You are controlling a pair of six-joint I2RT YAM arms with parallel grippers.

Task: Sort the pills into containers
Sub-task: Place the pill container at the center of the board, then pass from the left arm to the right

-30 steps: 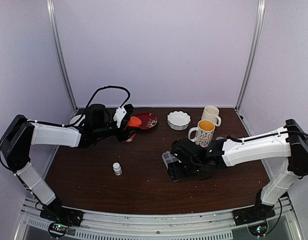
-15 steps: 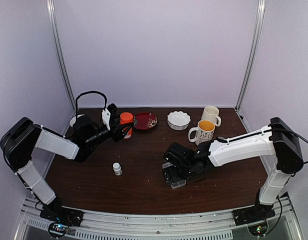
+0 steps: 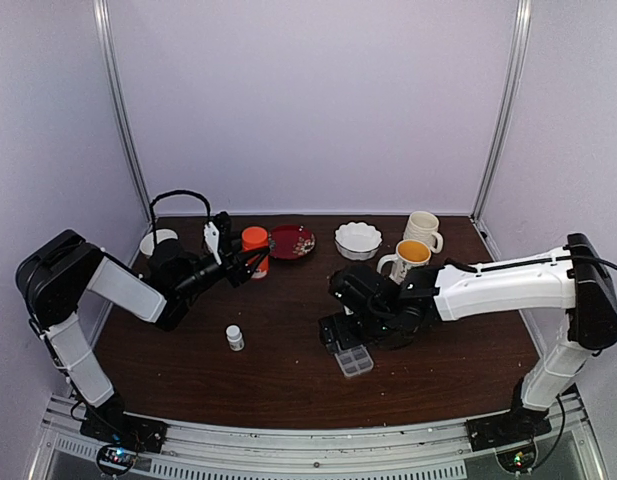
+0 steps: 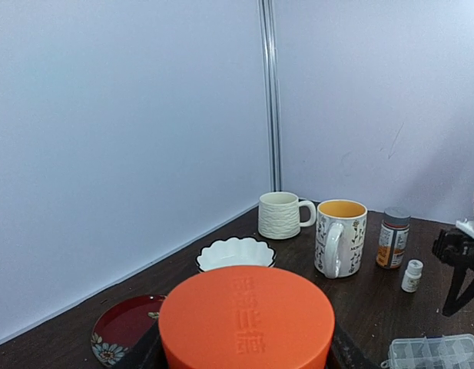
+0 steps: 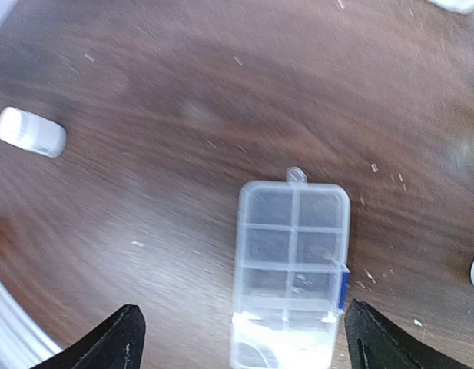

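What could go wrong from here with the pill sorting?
1. The pill organizer lies loose on the table under the open right end effector. A descending finger could shove or tip it.
2. The left end effector holds the orange bottle close to the red plate. A swing might knock the plate, or the bottle might slip.

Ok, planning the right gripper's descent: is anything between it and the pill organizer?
Nothing visible does. The pill organizer lies flat on the table directly under the open right gripper, framed by its fingers.
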